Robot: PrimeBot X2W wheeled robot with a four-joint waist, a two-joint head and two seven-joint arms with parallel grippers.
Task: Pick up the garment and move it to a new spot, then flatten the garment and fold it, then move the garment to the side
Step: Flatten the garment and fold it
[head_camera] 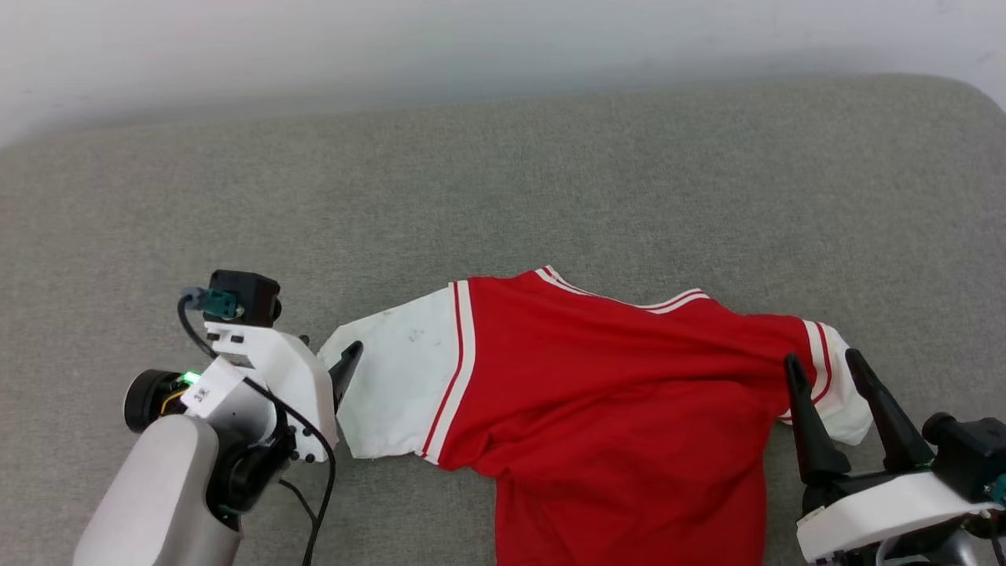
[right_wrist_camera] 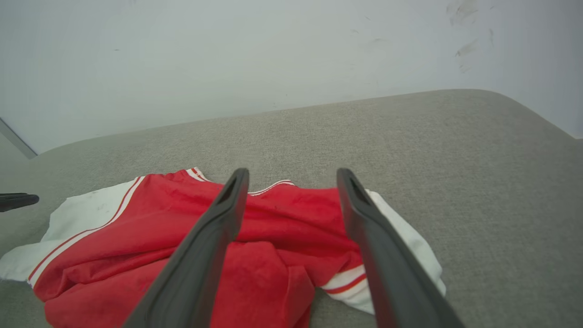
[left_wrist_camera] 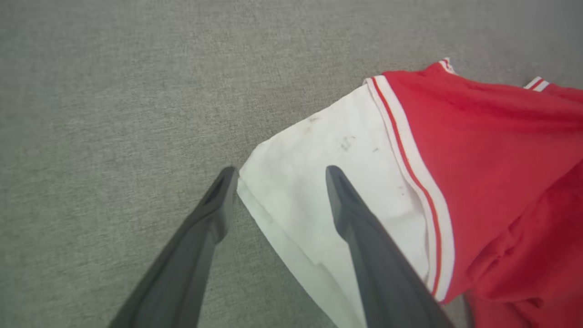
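Observation:
The garment (head_camera: 597,369), a red jersey with white sleeves and red-and-white striped trim, lies spread and wrinkled on the grey cushion, its plain red side up. My left gripper (left_wrist_camera: 280,175) is open at the white left sleeve (left_wrist_camera: 319,196); one finger (head_camera: 346,369) is at the sleeve's outer edge and the other is over the cloth. My right gripper (head_camera: 823,360) is open above the bunched right sleeve (head_camera: 845,393), and its fingers (right_wrist_camera: 214,241) straddle the red shoulder and striped cuff (right_wrist_camera: 346,284). Neither gripper holds cloth.
The grey padded surface (head_camera: 503,181) stretches wide around the garment, with a rounded far right corner (head_camera: 967,94). A pale wall (head_camera: 471,39) rises behind its far edge. The garment's lower part runs out of the head view's bottom.

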